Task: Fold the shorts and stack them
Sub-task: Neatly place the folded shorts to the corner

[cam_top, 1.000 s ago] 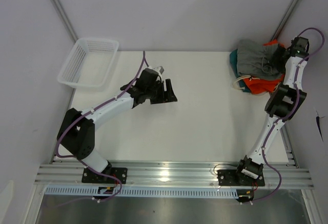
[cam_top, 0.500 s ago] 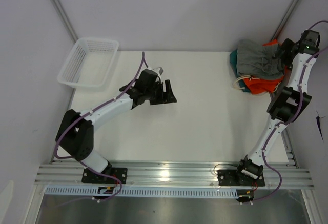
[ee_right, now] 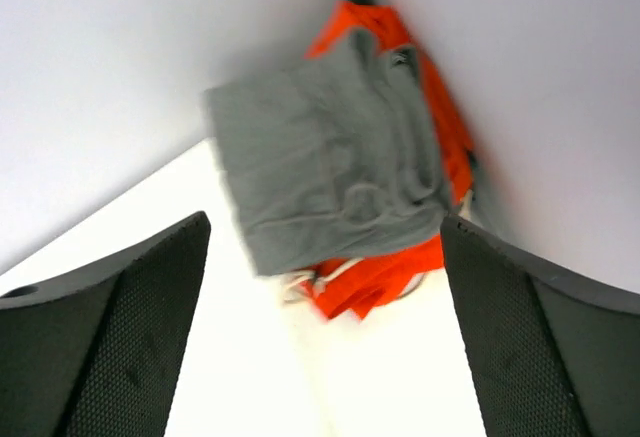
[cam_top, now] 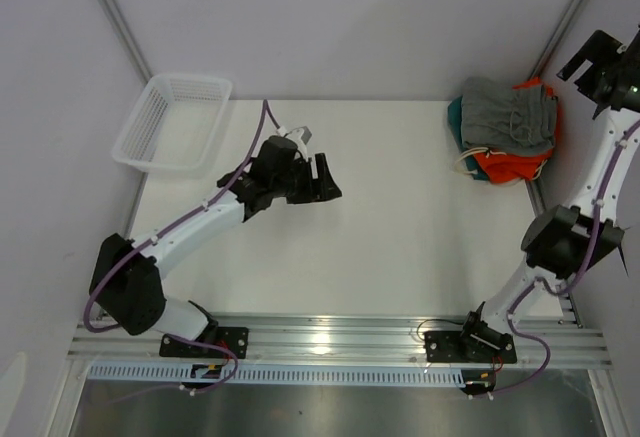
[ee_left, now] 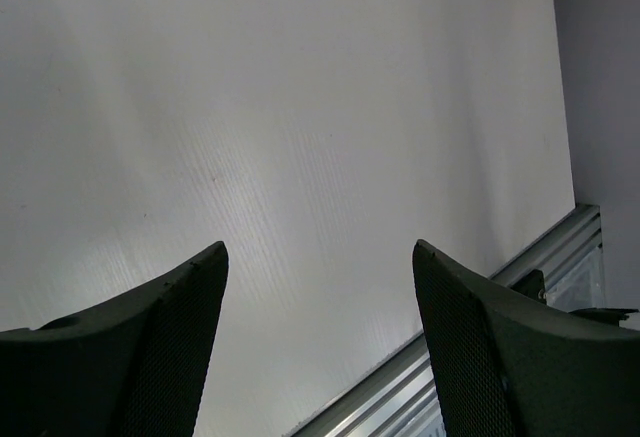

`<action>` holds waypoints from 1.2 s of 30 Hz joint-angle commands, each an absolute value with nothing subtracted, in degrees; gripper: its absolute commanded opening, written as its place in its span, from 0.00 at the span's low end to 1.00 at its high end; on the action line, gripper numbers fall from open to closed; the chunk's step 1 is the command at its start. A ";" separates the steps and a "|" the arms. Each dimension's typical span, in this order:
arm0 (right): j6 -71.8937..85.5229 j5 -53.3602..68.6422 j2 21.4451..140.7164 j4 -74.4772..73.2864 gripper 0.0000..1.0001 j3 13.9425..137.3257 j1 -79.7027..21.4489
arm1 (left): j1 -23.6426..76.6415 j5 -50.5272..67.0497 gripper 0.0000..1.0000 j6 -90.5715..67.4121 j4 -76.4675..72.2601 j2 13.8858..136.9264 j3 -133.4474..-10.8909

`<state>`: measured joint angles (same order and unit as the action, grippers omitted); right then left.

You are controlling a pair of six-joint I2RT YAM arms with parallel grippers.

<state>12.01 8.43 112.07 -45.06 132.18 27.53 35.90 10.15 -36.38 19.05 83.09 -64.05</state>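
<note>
at far left, the basket (cam_top: 135,122); the shorts (cam_top: 505,115) lie far right.

Shorts (cam_top: 508,115) atop clothes pile (cam_top: 503,166), far right

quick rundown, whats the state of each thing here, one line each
orange garment: crumpled, white drawstring hanging out
teal garment: mostly buried, only an edge shows
shorts: grey, folded, lying on top of the orange garment, not held
basket: upright, nothing visible inside
left hand: open, holding nothing
right hand: open, holding nothing, raised clear of the shorts
</note>
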 commanded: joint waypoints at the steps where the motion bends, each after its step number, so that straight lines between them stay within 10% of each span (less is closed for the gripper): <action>1: 12.22 8.96 98.46 -38.51 0.99 120.27 22.69 | 36.39 8.53 0.77 -35.16 18.90 76.74 -63.37; 20: 23.29 21.28 45.29 -14.85 1.00 54.09 0.18 | 36.47 2.73 0.97 -34.10 21.53 44.40 -44.84; 36: 23.03 22.32 31.99 -12.31 1.00 34.55 -5.19 | 36.47 -4.31 0.99 -34.81 23.29 15.57 -23.65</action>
